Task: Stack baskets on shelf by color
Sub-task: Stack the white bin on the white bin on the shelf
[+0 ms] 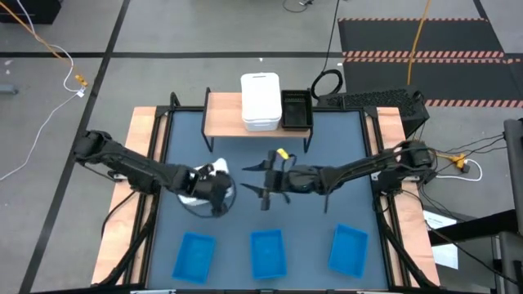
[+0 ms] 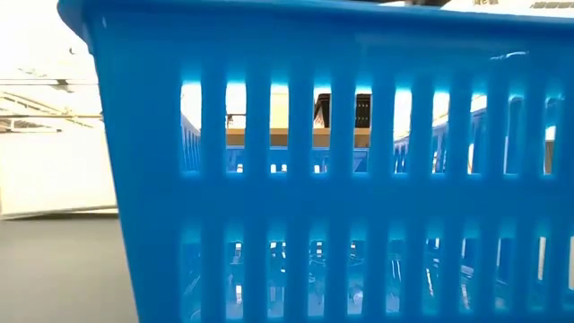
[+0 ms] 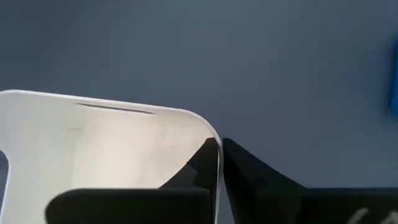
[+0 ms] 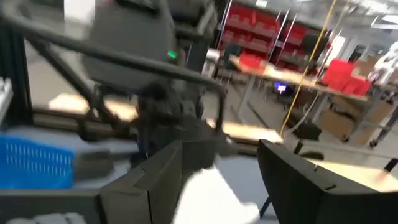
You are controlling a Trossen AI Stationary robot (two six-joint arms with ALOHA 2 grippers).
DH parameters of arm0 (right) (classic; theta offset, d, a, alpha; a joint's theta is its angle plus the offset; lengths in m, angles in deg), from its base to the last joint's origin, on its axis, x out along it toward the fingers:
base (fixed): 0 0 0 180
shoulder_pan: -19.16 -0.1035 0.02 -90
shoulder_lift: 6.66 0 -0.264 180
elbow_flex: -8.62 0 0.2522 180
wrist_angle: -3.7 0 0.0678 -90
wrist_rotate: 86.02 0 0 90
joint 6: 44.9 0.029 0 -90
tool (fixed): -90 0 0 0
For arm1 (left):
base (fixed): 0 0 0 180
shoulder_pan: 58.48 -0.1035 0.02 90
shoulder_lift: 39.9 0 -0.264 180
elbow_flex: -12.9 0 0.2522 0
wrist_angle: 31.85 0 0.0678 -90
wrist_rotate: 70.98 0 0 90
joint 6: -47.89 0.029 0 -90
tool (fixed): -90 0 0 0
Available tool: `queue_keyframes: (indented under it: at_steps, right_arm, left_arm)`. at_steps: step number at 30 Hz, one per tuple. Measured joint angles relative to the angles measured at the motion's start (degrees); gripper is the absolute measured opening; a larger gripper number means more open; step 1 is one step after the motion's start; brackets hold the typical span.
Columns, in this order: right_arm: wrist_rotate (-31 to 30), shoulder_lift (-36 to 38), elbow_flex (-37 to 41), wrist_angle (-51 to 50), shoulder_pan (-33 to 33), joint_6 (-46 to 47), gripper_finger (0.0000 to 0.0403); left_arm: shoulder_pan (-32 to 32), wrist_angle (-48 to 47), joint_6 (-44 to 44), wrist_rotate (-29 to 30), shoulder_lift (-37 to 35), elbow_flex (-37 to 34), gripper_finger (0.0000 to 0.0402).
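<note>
On the dark tabletop (image 1: 261, 208), two arms at work, baskets part-sorted.

At left, the left gripper (image 1: 214, 186) has its fingers (image 3: 205, 163) pinched on the rim of a white basket (image 3: 112, 146) being moved over the table. At centre, the right gripper (image 1: 265, 181) hovers over the table with jaws wide apart, holding nothing. Along the near edge sit three blue baskets (image 1: 194, 255), well apart. On the shelf (image 1: 222, 114) at the far side stand white baskets (image 1: 261, 101), with a black basket (image 1: 296, 109) just to their right.
</note>
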Motion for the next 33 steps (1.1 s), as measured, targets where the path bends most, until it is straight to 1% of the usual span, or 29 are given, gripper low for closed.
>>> queue_keyframes:
  at_steps: [4, 8, 11, 14, 21, 25, 28, 31, 33]
  right_arm:
    - [0.0, 4.3, 5.1, 4.8, 0.0, 0.6, 0.0203]
    - [0.0, 7.8, 8.3, 5.2, 0.0, 0.6, 0.0203]
    - [-1.5, 9.0, 9.5, 4.9, 0.1, 0.4, 0.0203]
    - [-2.9, 9.6, 9.8, 5.1, 0.2, -0.7, 0.0203]
    - [-2.8, 9.5, 9.8, 4.1, 0.2, -0.5, 0.0203]
    - [-2.8, 9.5, 9.8, 2.8, 0.2, -0.2, 0.0203]
    - [-2.8, 9.1, 9.3, 0.6, 0.2, 0.6, 0.0203]
    - [-3.4, 5.4, 5.0, -6.4, 0.5, 2.8, 0.0203]
    - [-4.2, 1.0, 0.2, -13.3, 0.6, 6.4, 0.0203]
  left_arm:
    - [-5.0, 8.6, 0.4, -0.3, -0.1, 0.0, 0.0023]
    - [-8.2, 9.1, 3.2, -4.2, -2.2, 0.1, 0.0012]
    - [-8.8, 7.6, 5.4, -6.1, -4.1, 0.1, 0.0015]
    - [-8.7, 7.7, 8.3, -6.4, -5.6, 0.1, 0.0040]
    - [-7.3, 6.3, 11.6, -6.6, -6.5, 0.1, 0.0123]
    - [-5.9, -1.1, 14.4, -7.8, -7.9, 0.0, 0.0156]
    - [-4.1, -8.1, 15.7, -9.1, -9.9, 0.1, 0.0164]
    - [-2.2, -13.0, 15.0, -9.3, -11.8, 0.0, 0.0160]
    - [-1.5, -15.5, 11.8, -9.0, -13.2, 0.0, 0.0155]
